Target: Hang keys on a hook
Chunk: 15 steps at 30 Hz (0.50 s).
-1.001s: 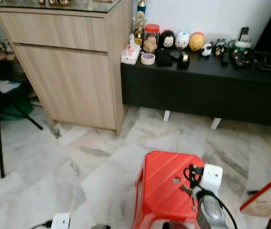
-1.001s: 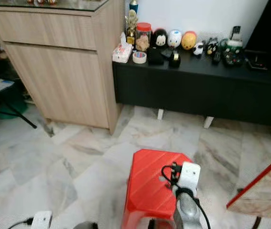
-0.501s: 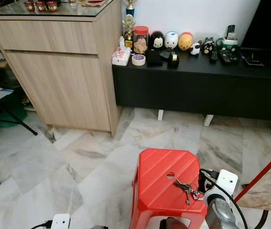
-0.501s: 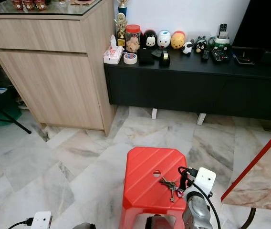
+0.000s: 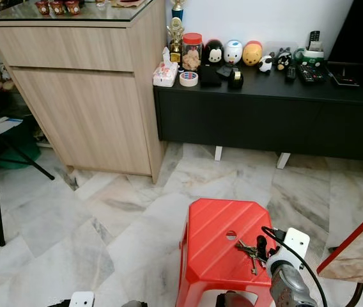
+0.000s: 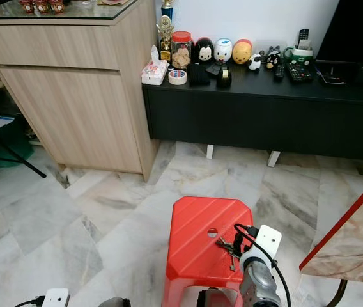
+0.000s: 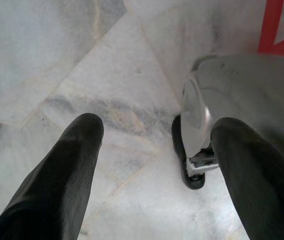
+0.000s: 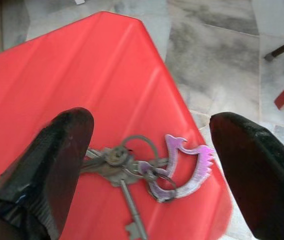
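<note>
Picking up the keys (image 8: pixel 132 170) well means lowering the right gripper (image 8: pixel 147 165) straight down, so both fingers pass outside the bunch, then closing on the ring, not on the thin purple charm (image 8: pixel 189 165). Its jaws stand wide. The keys lie flat on the red stool (image 5: pixel 216 246), between the jaws and slightly beyond them. The left gripper (image 7: pixel 152 165) hangs idle over the floor, also wide.

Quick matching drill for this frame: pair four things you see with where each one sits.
Things:
1. keys
2. roll of tape
3. right gripper
4. left gripper

Places:
A. over the marble floor
B. on the black cabinet
C. on the red stool
D. open, straddling the keys

Pairs: 1-C, 2-B, 3-D, 4-A
</note>
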{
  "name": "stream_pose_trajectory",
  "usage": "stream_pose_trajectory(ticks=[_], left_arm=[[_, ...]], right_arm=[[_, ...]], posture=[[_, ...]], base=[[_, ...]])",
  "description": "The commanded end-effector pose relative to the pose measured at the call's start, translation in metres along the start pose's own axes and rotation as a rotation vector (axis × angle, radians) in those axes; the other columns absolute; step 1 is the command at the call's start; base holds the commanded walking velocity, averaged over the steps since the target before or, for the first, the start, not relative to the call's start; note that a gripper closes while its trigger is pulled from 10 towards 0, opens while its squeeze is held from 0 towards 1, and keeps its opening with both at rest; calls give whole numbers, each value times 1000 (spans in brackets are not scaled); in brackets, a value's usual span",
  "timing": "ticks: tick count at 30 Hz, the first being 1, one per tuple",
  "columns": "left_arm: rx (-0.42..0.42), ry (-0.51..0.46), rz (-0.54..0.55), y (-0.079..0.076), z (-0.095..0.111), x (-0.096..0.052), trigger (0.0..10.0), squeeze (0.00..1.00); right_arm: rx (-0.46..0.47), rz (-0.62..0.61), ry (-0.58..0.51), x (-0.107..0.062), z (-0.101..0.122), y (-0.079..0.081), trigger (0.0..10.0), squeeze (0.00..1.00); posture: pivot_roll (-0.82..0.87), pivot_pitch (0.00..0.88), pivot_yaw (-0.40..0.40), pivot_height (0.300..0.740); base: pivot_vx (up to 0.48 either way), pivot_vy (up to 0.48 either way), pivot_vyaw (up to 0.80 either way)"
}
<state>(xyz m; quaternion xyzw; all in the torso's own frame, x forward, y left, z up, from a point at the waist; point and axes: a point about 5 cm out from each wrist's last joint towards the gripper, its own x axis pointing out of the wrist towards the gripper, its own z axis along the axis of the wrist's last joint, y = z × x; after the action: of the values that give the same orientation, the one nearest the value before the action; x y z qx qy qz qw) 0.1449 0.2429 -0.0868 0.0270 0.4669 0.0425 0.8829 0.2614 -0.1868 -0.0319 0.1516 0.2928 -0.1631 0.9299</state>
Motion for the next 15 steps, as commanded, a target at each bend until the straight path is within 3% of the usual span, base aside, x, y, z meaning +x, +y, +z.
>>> stream_pose_trajectory(ticks=[1, 5, 11, 12, 15], left_arm=[[10, 18, 15, 6, -8, -3, 10000, 0], [14, 24, 26, 10, -15, -6, 10000, 0], [-4, -18, 59, 17, -24, -12, 10000, 0], [-11, -108, 59, 15, -9, -10, 10000, 0], [-36, -259, 77, 18, 21, -8, 10000, 0]], right_arm=[[24, -4, 20, 0, -1, 1, 10000, 0], [25, 20, 1, 1, 1, 6, 10000, 0], [-36, 98, -148, 0, 20, 18, 10000, 0], [-61, 104, -178, 0, 23, 19, 10000, 0], [-96, 119, -244, -2, 30, 22, 10000, 0]], posture=[[24, 66, -4, 641], [37, 116, -1, 641], [45, 172, -2, 641], [51, 187, -4, 641], [59, 204, -8, 641]], base=[[0, 0, 0], [0, 0, 0], [0, 0, 0], [0, 0, 0], [0, 0, 0]])
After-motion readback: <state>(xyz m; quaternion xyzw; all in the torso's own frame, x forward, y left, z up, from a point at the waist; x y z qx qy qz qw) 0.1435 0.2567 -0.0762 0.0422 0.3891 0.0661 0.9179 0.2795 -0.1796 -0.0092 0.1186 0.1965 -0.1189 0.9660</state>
